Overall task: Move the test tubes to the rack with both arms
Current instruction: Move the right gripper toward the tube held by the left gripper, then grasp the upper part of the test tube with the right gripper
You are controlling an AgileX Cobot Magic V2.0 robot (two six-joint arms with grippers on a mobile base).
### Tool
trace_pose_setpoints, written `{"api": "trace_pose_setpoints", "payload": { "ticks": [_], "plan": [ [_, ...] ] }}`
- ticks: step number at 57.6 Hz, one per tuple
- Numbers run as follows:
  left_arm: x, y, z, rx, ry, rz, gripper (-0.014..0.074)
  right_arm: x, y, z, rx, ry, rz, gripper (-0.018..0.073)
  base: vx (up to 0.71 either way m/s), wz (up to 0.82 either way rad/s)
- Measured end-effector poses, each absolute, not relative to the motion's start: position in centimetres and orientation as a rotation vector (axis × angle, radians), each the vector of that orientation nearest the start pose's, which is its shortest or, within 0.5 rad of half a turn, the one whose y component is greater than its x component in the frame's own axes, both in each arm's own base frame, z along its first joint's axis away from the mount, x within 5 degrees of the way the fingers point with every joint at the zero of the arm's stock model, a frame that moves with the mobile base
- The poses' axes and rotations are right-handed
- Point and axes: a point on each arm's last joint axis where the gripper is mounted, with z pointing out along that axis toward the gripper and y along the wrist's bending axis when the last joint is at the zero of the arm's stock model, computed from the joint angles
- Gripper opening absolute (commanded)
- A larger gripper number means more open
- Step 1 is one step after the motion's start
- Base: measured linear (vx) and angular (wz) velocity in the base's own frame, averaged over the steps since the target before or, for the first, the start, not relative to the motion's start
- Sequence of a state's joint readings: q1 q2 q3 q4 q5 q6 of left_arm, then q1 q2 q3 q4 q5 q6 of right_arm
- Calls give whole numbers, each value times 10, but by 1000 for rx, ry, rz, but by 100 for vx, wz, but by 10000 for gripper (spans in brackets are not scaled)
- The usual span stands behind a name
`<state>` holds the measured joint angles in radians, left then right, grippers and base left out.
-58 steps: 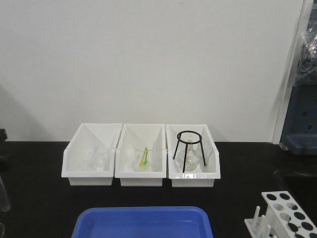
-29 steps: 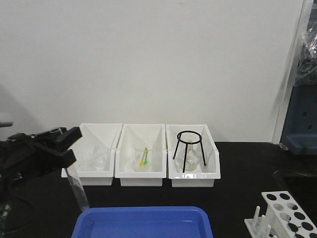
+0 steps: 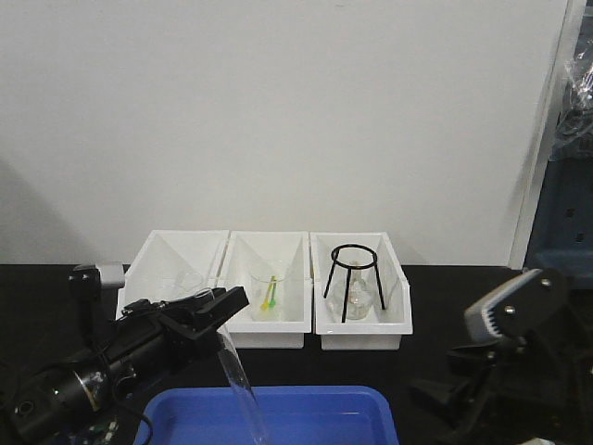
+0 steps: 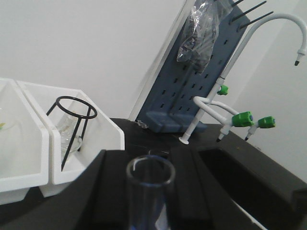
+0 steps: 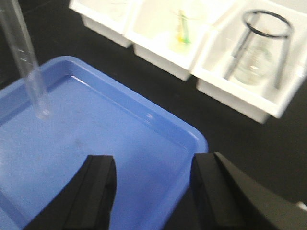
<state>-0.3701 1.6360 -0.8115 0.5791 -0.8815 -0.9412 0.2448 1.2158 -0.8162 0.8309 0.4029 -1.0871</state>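
Note:
A clear test tube (image 3: 239, 375) hangs tilted from my left gripper (image 3: 220, 318), its round bottom down over the blue tray (image 3: 352, 408). In the left wrist view the tube's open mouth (image 4: 150, 171) sits between the black fingers (image 4: 108, 191), and the left gripper (image 4: 148, 160) is shut on it. The right wrist view shows the same test tube (image 5: 26, 64) at upper left, its tip low over the tray floor. My right gripper (image 5: 153, 163) is open beside the tray's right edge, holding nothing. The right arm (image 3: 505, 320) stands at lower right and hides the rack.
Three white bins (image 3: 264, 334) stand behind the tray: beakers in the left one, green and yellow droppers in the middle, a flask under a black ring stand (image 3: 353, 278) in the right. A blue pegboard (image 4: 192, 81) and white taps (image 4: 240, 117) stand at far right.
My left arm has swung right with the test tube, from the table's left edge to over the blue tray. The right arm has come into view at lower right, covering the rack.

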Motion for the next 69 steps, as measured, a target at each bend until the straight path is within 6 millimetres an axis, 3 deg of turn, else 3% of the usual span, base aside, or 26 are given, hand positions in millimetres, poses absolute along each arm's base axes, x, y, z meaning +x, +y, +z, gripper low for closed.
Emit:
{"api": "trace_pose_setpoints", "payload": {
  "ticks": [17, 35, 43, 69],
  "plan": [
    [303, -160, 255, 139, 1619, -1152, 32, 272, 164, 284, -936, 1969, 364, 482, 0, 0],
    [302, -160, 254, 149, 1627, -1158, 32, 306, 214, 307, -951, 1908, 471, 496, 0, 0],
    [300, -162, 252, 209, 1647, -1147, 32, 315, 224, 307, -970, 1947, 521, 496, 0, 0],
    [299, -163, 251, 221, 1650, -1145, 32, 320, 225, 288, -1003, 2061, 493, 496, 0, 0]
  ]
}}
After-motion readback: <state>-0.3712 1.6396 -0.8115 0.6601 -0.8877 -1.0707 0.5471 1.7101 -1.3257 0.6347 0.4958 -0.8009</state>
